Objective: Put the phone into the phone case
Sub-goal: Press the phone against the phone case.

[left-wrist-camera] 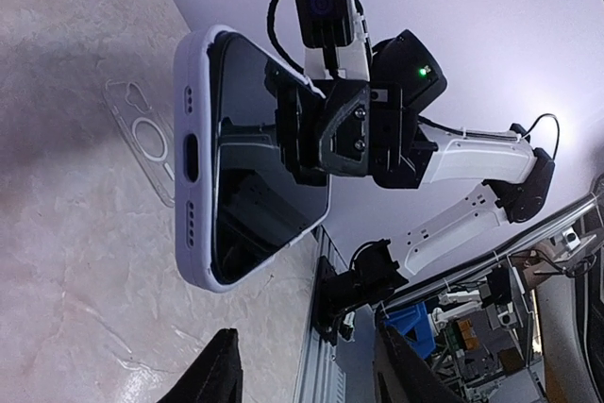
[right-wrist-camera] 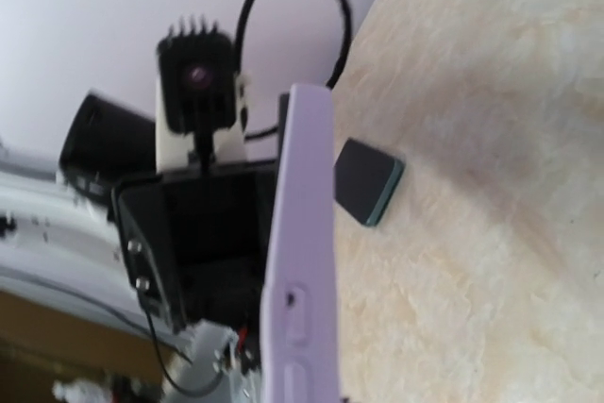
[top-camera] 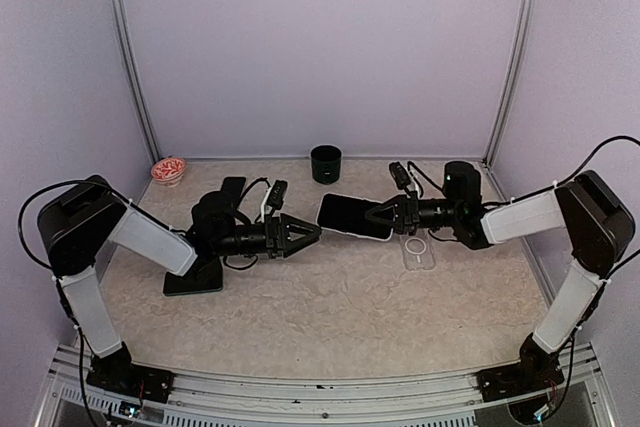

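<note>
Holding the phone off the table at mid-frame, my right gripper is clamped on its right end. Dark glossy screen, pale lilac rim with port and speaker holes. My left gripper sits just left, jaws apart, empty. The clear phone case lies flat, lower right of the phone.

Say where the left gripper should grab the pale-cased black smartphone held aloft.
Pinch the pale-cased black smartphone at its free port end, from the left: the right gripper clamps the other end, and this end faces the left gripper.
</note>
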